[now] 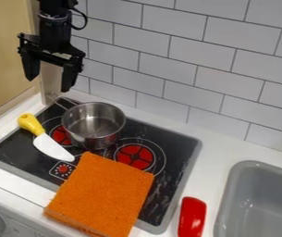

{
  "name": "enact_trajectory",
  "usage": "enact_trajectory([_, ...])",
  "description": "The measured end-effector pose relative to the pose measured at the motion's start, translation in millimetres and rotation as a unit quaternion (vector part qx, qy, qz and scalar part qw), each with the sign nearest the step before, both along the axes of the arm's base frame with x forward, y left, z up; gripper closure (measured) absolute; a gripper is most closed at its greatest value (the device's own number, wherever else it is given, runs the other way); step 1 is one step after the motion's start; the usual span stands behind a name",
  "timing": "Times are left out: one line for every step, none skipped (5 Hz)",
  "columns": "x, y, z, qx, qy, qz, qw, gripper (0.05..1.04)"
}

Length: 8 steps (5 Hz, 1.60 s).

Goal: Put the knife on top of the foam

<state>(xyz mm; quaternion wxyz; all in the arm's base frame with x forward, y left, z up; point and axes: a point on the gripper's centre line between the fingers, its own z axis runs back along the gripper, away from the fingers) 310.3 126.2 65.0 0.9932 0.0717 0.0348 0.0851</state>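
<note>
Black robot arm [54, 33], matte black all over from what I can see. Blocky upper section, rounded collar [53, 18] with faint grey glints, chunky body below. Thin black cable [86, 21] loops out beside the collar. Black two-finger gripper [49, 84]: angular crossbar frame [52, 57], small knobby bits at its ends, two thick flat-sided fingers [29, 65] narrowing to blunt tips. Finer markings too small to tell.
</note>
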Motion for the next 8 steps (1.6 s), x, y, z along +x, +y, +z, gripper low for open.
enact_trajectory([-11.6,-4.7,-17.5,-0.012,0.030,0.004,0.9995,0.084])
enact_trajectory([-14.3,-6.1,-21.6,-0.035,0.019,0.069,0.9968,0.084])
enact_trajectory([-26.5,6.6,-25.3,-0.037,0.025,0.146,0.9884,0.084])
enact_trajectory([-30.0,6.1,-27.9,-0.035,0.027,0.172,0.9842,0.084])
enact_trajectory([-34.2,9.9,-36.7,-0.027,0.039,0.188,0.9810,0.084])
enact_trajectory([-43.1,13.7,-40.0,-0.003,0.050,0.225,0.9730,0.084])
enact_trajectory([-46.0,14.2,-43.5,0.005,0.056,0.260,0.9639,0.084])
enact_trajectory([-49.5,12.4,-48.5,0.004,0.060,0.284,0.9571,0.084])
